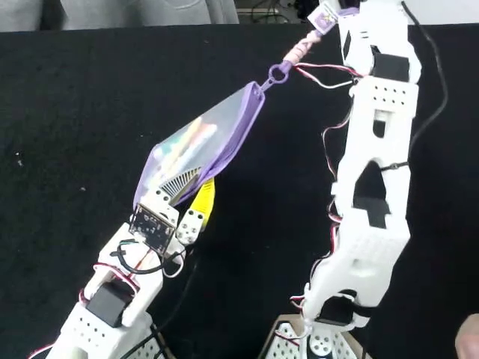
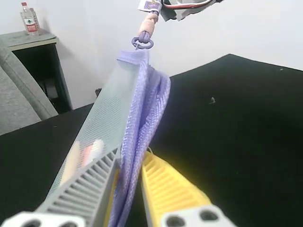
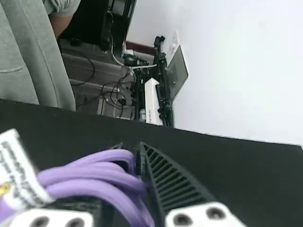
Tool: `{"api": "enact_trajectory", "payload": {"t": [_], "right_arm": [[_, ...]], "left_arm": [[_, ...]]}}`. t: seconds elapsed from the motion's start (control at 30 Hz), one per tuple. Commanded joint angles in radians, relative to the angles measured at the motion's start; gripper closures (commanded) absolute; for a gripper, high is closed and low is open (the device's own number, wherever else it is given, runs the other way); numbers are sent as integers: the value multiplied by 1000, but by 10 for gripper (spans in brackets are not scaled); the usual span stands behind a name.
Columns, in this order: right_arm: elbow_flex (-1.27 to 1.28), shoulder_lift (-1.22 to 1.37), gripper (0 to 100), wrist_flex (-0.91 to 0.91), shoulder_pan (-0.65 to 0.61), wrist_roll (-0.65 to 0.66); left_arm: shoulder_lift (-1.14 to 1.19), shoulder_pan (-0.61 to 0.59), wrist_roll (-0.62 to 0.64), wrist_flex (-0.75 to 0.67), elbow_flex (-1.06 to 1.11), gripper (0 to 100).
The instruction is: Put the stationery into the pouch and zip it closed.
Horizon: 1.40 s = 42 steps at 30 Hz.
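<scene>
As held now, stretches the pouch (image 1: pixel 217 138) taut above the black table (image 1: pixel 75 112), long axis running from 7 o'clock to 1 o'clock in the high view. Pinched at the 7 o'clock end by the left gripper (image 1: pixel 191 203), with yellow and grey fingers pressed together on the purple fabric. Carries the stationery (image 1: pixel 191 142) inside, visible through the clear mesh side and bunched toward the 7 o'clock half. At the 1 o'clock tip, the zipper ring (image 1: pixel 278 73). Leads on by a pink-and-purple cord (image 1: pixel 301 49) to the right gripper (image 1: pixel 329 15), farther out at 1 o'clock and clamped tight around that cord — purple strands squeezed between black fingers in the right wrist view.

Turns, for the coming move, on that cord: the right gripper opening to let it go. Looks run to the far end of the zip, judging by the ring's place; cannot tell whether fully shut. Nearer the cord, the right arm; nearer the pouch body, the left.
</scene>
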Motion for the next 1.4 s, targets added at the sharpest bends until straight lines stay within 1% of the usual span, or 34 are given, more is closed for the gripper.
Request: {"api": "enact_trajectory", "payload": {"t": [0.0, 0.2, 0.3, 0.4, 0.57, 0.63, 0.77, 0.83, 0.9, 1.0, 1.07, 1.17, 1.3, 1.37], "right_arm": [[-97, -1, 987, 14, 26, 3], [-110, 8, 987, 8, 29, 3], [-111, 28, 987, -6, 51, 5], [-111, 51, 987, -32, 66, 40], [-110, 64, 983, -8, 71, 51], [-113, 61, 963, 35, 54, 43], [-153, 47, 844, 169, -17, 49], [-186, 47, 796, 224, -51, 51], [-239, 47, 763, 287, -77, 51], [-323, 47, 751, 387, -97, 44], [-394, 47, 750, 465, -100, 43], [-504, 47, 750, 598, -95, 43], [-645, 53, 750, 781, -81, 43], [-704, 54, 750, 865, -72, 43]], "left_arm": [[15, 5, -8, 15, -1, 973], [15, 5, -8, 15, -1, 973], [15, 5, -8, 15, -1, 973], [15, 5, -8, 15, -1, 973], [15, 5, -8, 15, -1, 973], [15, 5, -8, 11, -1, 973], [15, -1, 0, 9, -1, 965], [15, -24, 2, 8, -1, 937], [15, -45, 5, 6, -4, 882], [23, -82, 81, -26, -1, 810], [23, -114, 120, -34, -1, 801], [25, -151, 129, -71, -1, 799], [25, -163, 127, -78, -2, 801], [25, -194, 126, -80, -10, 801]]}}
